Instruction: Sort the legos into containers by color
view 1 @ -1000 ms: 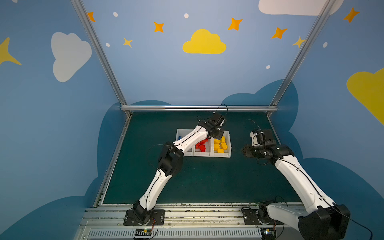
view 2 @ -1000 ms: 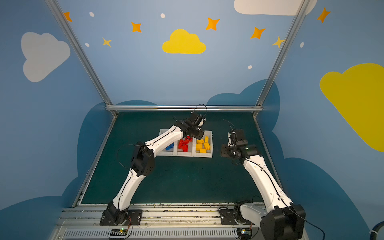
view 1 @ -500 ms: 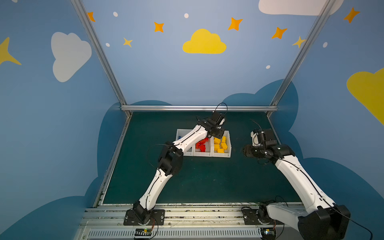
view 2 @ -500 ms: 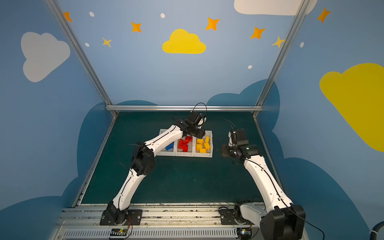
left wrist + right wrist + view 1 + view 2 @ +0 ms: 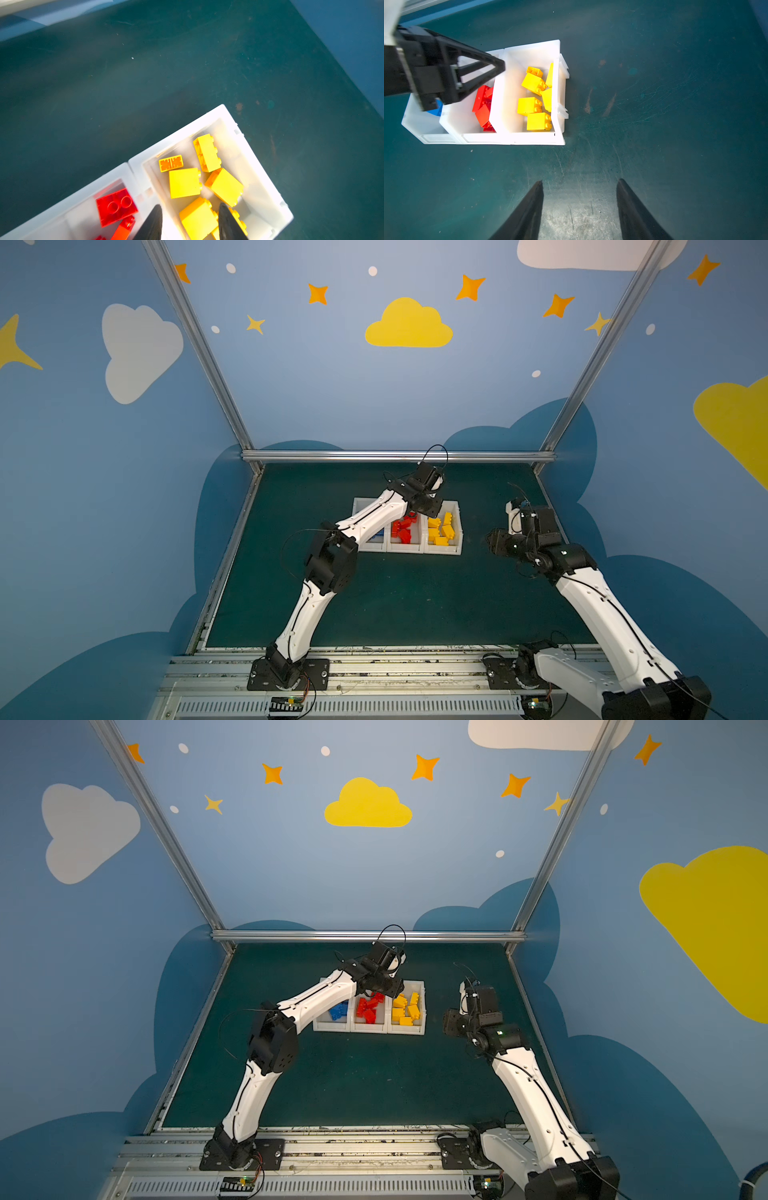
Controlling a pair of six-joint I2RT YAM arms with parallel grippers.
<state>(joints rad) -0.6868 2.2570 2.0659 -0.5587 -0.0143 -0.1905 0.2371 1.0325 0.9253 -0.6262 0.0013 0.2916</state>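
Green mat (image 5: 395,605): three white bins (image 5: 529,138), six yellow bricks (image 5: 528,106)

no text, label, brand or number can be read in any view. the studs on the legos (image 5: 116,204) are too blurred to show any lettering, and the white walls of the containers (image 5: 529,139) carry no readable mark.
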